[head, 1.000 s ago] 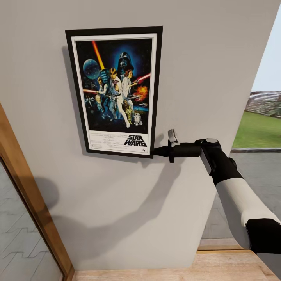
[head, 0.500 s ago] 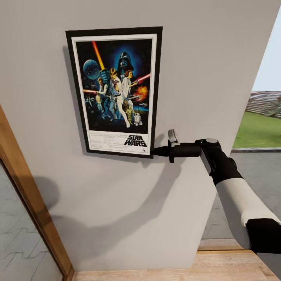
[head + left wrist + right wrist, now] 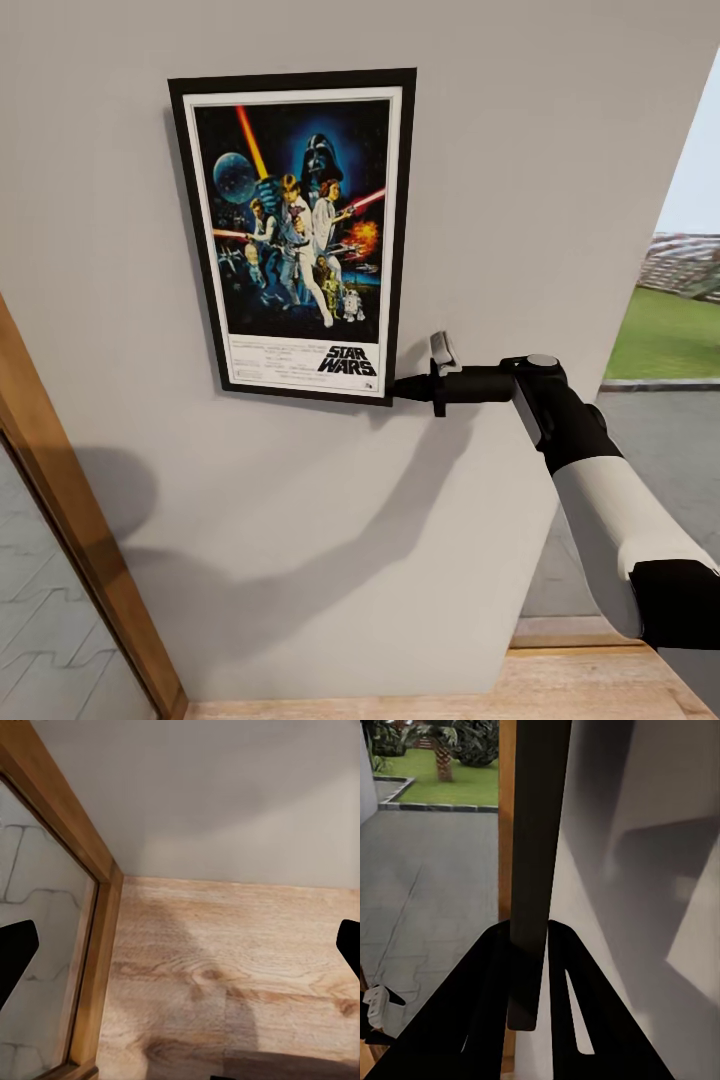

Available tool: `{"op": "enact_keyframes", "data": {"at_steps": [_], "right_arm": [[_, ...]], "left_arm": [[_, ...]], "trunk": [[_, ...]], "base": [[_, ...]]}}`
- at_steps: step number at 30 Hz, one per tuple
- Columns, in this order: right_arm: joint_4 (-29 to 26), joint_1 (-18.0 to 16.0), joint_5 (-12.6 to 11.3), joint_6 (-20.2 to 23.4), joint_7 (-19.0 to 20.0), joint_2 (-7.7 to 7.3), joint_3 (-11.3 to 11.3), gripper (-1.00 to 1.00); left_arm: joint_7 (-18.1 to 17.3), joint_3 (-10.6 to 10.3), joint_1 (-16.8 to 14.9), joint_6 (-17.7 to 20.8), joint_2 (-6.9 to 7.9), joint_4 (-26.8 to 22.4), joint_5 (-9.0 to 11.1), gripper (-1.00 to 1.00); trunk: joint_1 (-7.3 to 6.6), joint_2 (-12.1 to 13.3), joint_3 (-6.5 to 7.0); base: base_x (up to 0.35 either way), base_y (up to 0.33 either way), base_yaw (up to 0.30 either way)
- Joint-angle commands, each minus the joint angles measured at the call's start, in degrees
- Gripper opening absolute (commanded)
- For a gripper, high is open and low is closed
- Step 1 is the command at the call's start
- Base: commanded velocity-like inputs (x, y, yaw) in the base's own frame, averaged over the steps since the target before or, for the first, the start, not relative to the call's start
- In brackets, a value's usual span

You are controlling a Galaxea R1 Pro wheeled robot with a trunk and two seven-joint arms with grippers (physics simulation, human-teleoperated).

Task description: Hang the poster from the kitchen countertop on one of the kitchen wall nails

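Hanging is pretty much where things stand: the Star Wars poster (image 3: 298, 235) sits flat and upright against the grey wall (image 3: 500, 150), high up, with the right gripper (image 3: 402, 387) pinching its lower right corner. From the right wrist camera the jaws are clamped on the poster's black frame edge (image 3: 536, 870), one finger each side of it. The wall nail itself is hidden, presumably behind the frame, so whether the poster is actually hooked is a guess. The left gripper (image 3: 180, 945) hangs low over the wooden floor (image 3: 225, 975) by a wood-framed glass door (image 3: 90, 907), jaws wide apart and holding nothing. Next move looks like the delicate bit: letting the jaws part gently and backing the right arm straight off the corner without nudging the frame sideways, then seeing if it holds.
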Motion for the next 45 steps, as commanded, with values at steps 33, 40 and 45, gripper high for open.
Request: {"op": "enact_keyframes", "data": {"at_steps": [33,40,45], "right_arm": [[0.0,0.0,-0.1,0.8,0.2,-0.02,0.1,-1.0],[0.0,0.0,-0.1,0.8,0.2,0.03,0.1,-1.0],[0.0,0.0,-0.1,0.8,0.2,0.04,0.1,-1.0]], "left_arm": [[-0.4,0.3,0.0,0.3,-0.03,-0.2,-0.1,1.0],[-0.4,0.4,0.0,0.3,-0.03,-0.2,-0.1,1.0],[-0.4,0.4,0.0,0.3,-0.03,-0.2,-0.1,1.0]], "trunk": [[0.03,-0.1,-0.04],[0.03,-0.1,-0.04],[0.03,-0.1,-0.04]], "base": [[0.001,0.0,0.0],[0.011,0.0,0.0],[0.061,0.0,0.0]]}}
